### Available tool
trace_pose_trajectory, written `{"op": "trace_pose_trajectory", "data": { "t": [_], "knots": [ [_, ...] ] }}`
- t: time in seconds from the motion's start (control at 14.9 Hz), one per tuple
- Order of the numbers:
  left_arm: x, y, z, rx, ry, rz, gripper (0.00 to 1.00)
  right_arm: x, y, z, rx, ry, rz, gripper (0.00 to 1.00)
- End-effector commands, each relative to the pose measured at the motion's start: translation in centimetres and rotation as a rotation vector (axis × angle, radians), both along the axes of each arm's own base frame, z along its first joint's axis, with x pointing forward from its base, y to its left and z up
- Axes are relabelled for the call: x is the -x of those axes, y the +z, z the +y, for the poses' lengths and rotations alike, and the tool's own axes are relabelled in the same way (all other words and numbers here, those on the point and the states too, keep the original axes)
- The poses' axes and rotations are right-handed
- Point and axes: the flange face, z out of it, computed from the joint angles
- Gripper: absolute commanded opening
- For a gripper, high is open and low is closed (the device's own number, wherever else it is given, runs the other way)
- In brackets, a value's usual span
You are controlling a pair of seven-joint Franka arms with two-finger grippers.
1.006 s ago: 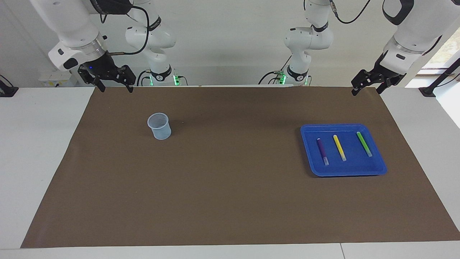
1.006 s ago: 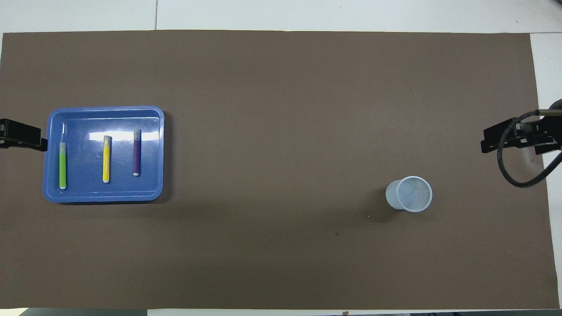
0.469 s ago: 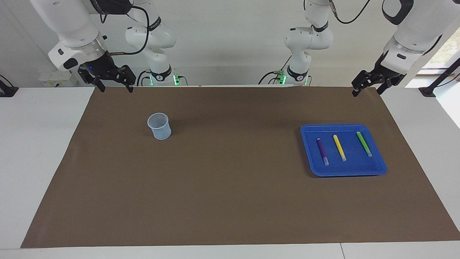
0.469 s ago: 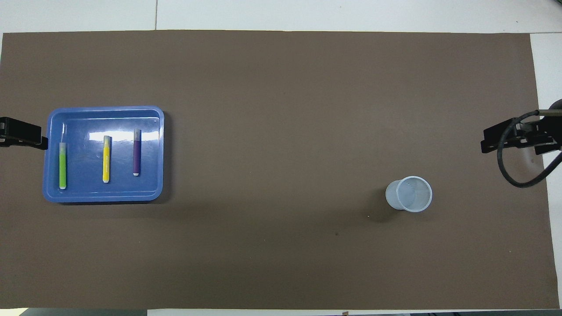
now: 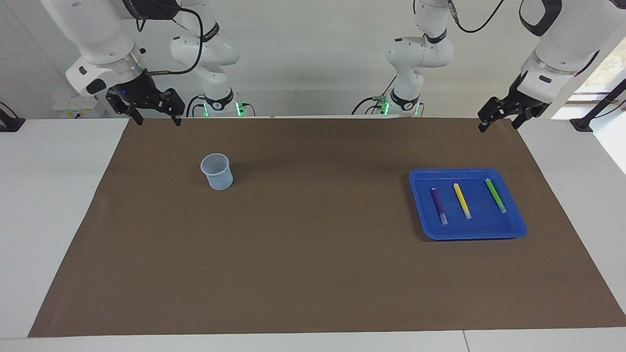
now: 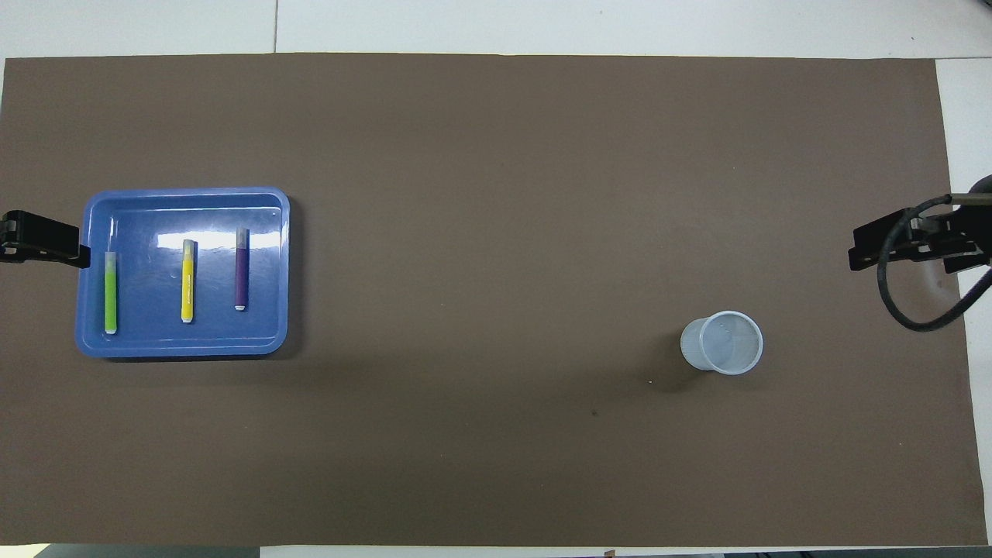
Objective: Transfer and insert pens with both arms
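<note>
While both arms hung raised at the left and right ends of the brown mat, neither touched anything on the table. The left gripper was up in the air over the middle of the mat's side at the left arm's end, its wrist tilted down and inward, its two black fingers spread apart and holding nothing; in the overhead view only a black bar of it showed at the frame's edge beside the blue tray. The right gripper hovered over the middle of the mat's side at the right arm's end, pointing down, jaws likewise apart and empty, a black cable looping from its wrist. Three pens lay flat in the blue tray, which sat toward the left arm's end of the table: the purple pen, the yellow pen and the green pen, side by side, roughly parallel and apart from one another, each with a small whitish cap at one end. A pale translucent cup stood upright on the mat toward the right arm's end, well apart from the tray.
</note>
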Motion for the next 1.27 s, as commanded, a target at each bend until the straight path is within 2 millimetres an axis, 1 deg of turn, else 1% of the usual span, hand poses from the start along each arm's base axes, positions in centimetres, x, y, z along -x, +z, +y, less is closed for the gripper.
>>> {"op": "trace_pose_trajectory", "data": {
  "t": [0.0, 0.07, 0.2, 0.27, 0.34, 0.4, 0.47, 0.54, 0.6, 0.67, 0.8, 0.87, 0.94, 1.07, 1.14, 1.21],
  "knots": [
    [0.3, -1.3, 1.7, 0.012, 0.035, -0.015, 1.00, 0.1, -0.1, -0.4, 0.017, 0.027, -0.009, 1.00],
    [0.0, -2.1, 1.8, 0.012, 0.037, -0.015, 1.00, 0.1, -0.1, -0.4, 0.017, 0.027, -0.009, 1.00],
    [-0.3, -4.0, 2.7, 0.011, 0.053, -0.019, 1.00, 0.1, -0.1, -0.4, 0.017, 0.027, -0.009, 1.00],
    [-0.5, -5.4, 3.0, 0.011, 0.055, -0.025, 1.00, 0.1, -0.1, -0.4, 0.017, 0.027, -0.009, 1.00],
    [-0.5, -7.1, 3.6, 0.011, 0.060, -0.031, 1.00, 0.1, -0.1, -0.4, 0.017, 0.027, -0.009, 1.00],
    [-0.7, -8.2, 4.2, 0.011, 0.056, -0.035, 1.00, 0.1, -0.1, -0.4, 0.017, 0.027, -0.009, 1.00],
    [-1.1, -9.6, 5.1, 0.009, 0.047, -0.037, 1.00, 0.2, -0.1, -0.4, 0.017, 0.027, -0.007, 1.00],
    [-2.0, -11.4, 5.9, 0.006, 0.046, -0.026, 1.00, 0.2, 0.0, -0.4, 0.017, 0.027, -0.007, 1.00],
    [-2.7, -12.6, 6.1, 0.003, 0.039, -0.028, 1.00, 0.3, -0.1, -0.4, 0.014, 0.025, -0.003, 1.00],
    [-3.5, -14.3, 6.6, -0.002, 0.036, -0.031, 1.00, 0.3, -0.1, -0.4, 0.014, 0.025, -0.003, 1.00],
    [-4.5, -17.6, 8.6, -0.006, -0.002, -0.026, 1.00, 0.3, -0.1, -0.4, 0.014, 0.024, -0.003, 1.00],
    [-4.7, -19.0, 9.9, -0.008, -0.020, -0.034, 1.00, 0.3, -0.1, -0.4, 0.014, 0.024, 0.000, 1.00],
    [-4.7, -20.7, 10.8, -0.011, -0.023, -0.039, 1.00, 0.3, -0.1, -0.3, 0.013, 0.022, -0.001, 1.00],
    [-4.5, -23.3, 11.0, -0.017, -0.022, -0.054, 1.00, 0.4, 0.1, -0.4, 0.010, 0.020, -0.004, 1.00],
    [-4.5, -24.3, 11.2, -0.019, -0.017, -0.058, 1.00, 0.4, 0.0, -0.4, 0.010, 0.021, -0.004, 1.00],
    [-4.5, -24.8, 11.7, -0.020, -0.010, -0.052, 1.00, 0.4, -0.2, -0.4, 0.008, 0.023, 0.000, 1.00]
  ]
}}
